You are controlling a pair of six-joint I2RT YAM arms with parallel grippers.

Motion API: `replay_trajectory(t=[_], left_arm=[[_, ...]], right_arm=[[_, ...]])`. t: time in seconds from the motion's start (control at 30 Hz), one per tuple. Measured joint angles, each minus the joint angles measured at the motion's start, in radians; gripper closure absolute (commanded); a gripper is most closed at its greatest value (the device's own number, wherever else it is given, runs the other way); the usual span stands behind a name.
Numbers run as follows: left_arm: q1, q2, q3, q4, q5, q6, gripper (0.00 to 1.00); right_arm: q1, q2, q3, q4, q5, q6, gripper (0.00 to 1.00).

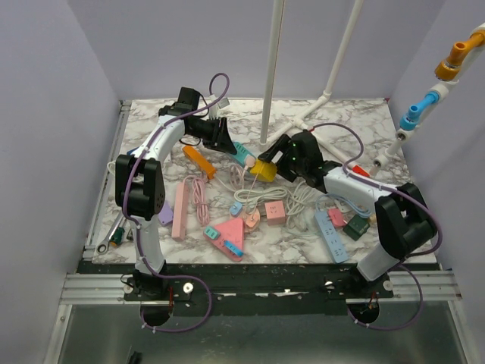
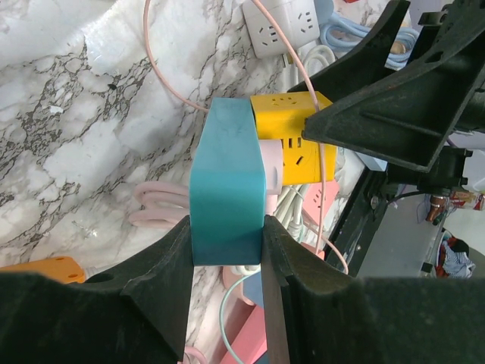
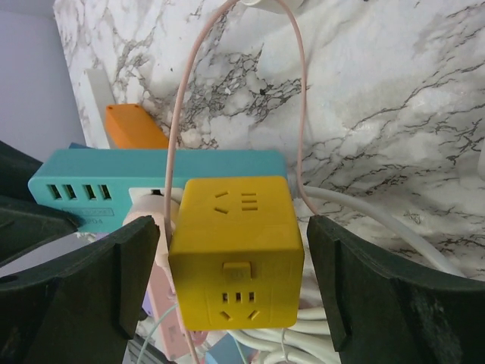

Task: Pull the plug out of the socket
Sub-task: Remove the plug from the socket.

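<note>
Two claws meet on one joined pair at the middle of the overhead view. There the left gripper point(image 2: 226, 235) is clamped partway closed on a teal plastic power strip point(image 2: 227, 174), one finger pressed on each side. Against the strip's socket face sits a yellow plastic cube adapter point(image 3: 235, 250). Just beside it is a pale pink plug point(image 3: 148, 208), with a thin pink cable point(image 3: 178, 114) looping over the cube. The right gripper point(image 3: 233, 288) stands wide, its fingers close beside the cube's left and right sides; contact cannot be made out. A white marble-patterned table point(image 1: 364, 125) lies beneath.
</note>
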Motion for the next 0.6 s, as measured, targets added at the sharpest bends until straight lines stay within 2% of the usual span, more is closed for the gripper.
replay_trajectory(t=[0.23,0.5,0.6], left_arm=[[0.0,0.0,0.0,0.001,0.0,-0.002,1.0],[0.0,0.0,0.0,0.002,0.0,-0.005,1.0],[0.0,0.0,0.0,0.002,0.0,-0.004,1.0]], right_arm=[[0.02,-0.047,-0.009,-0.033,0.022,0.003,0.12],[0.074,-0.025,-0.007,-0.054,0.056,0.026,0.12],[0.084,-0.015,-0.008,-0.055,0.069,0.04,0.16]])
